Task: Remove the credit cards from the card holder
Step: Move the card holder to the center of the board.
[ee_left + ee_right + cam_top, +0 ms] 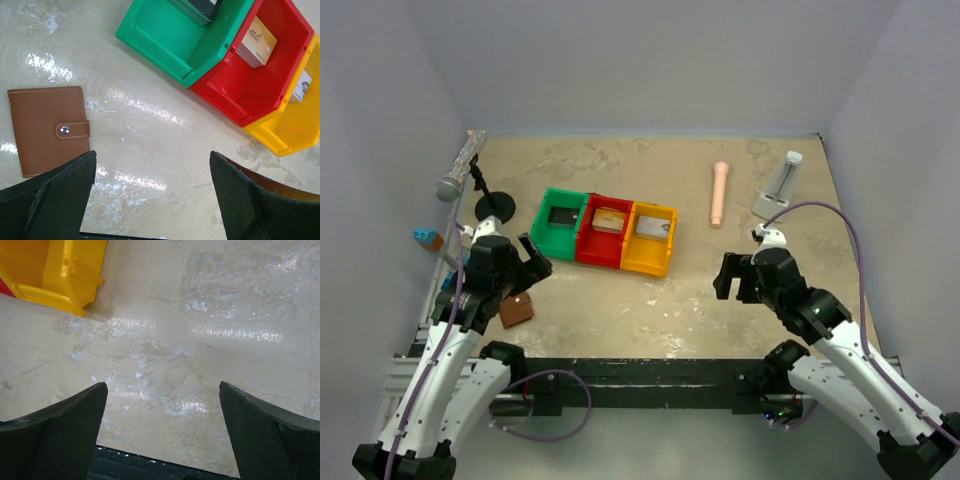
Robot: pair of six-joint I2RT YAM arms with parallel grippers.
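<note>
The left gripper (152,200) is spread wide, its two dark fingers (60,195) far apart with only bare table (150,130) between them. It grips nothing and touches nothing that can be seen. In the left wrist view it sits between the card holder (47,130) and the red bin (235,95), with the holder just off its left finger.

The right gripper (162,430) is also spread wide and empty over bare table. In the top view it sits well to the right of the red bin (588,245) and nearer the arm bases.

The card holder (516,310) lies flat on the table, folded shut with its snap tab fastened across the front. It is to the left of the red bin, nearer the arm bases, and apart from it.

The red bin is the middle one of three set wall to wall: the green bin (160,45) is on its left and the yellow bin (290,135) on its right. A tan card (257,40) lies in the red bin, dark cards (197,7) in the green and a pale card (301,87) in the yellow.

Far to the right of the red bin lie a pink stick (719,193) and a white stand (782,185). Far to its left is a microphone (458,172).
</note>
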